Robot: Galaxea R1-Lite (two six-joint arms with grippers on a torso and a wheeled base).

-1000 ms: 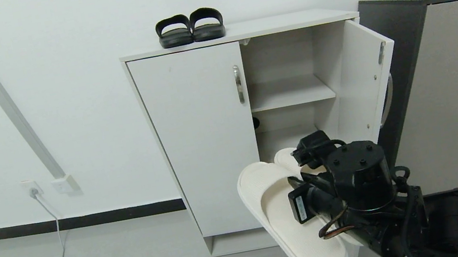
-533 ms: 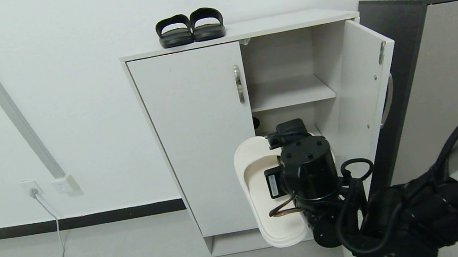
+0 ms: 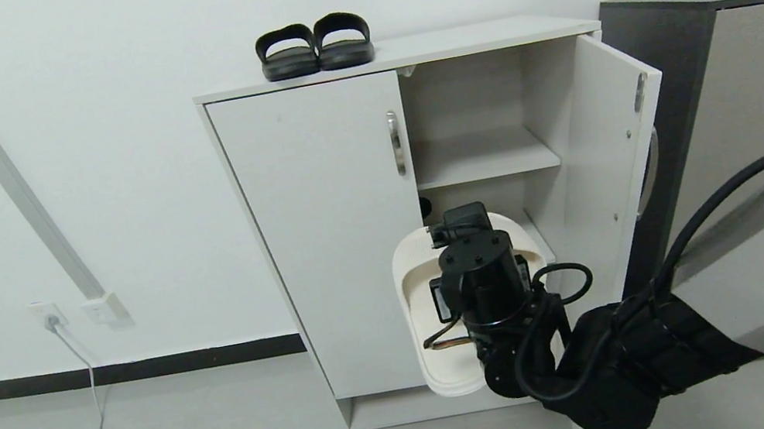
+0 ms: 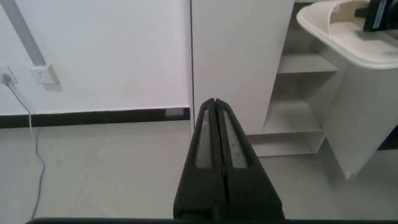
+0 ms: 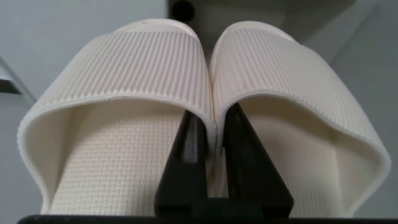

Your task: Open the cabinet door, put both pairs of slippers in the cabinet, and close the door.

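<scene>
White slippers (image 5: 143,68), two; black slippers (image 3: 293,65), two.

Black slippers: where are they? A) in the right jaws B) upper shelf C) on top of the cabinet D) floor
C: the black slippers sit side by side on top of the white cabinet; the right gripper holds the white slippers instead.

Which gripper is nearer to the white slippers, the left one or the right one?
Right. The right gripper is clamped on the white slippers at the open cabinet; the left gripper, shut and empty, is apart from them, back from the cabinet.
</scene>
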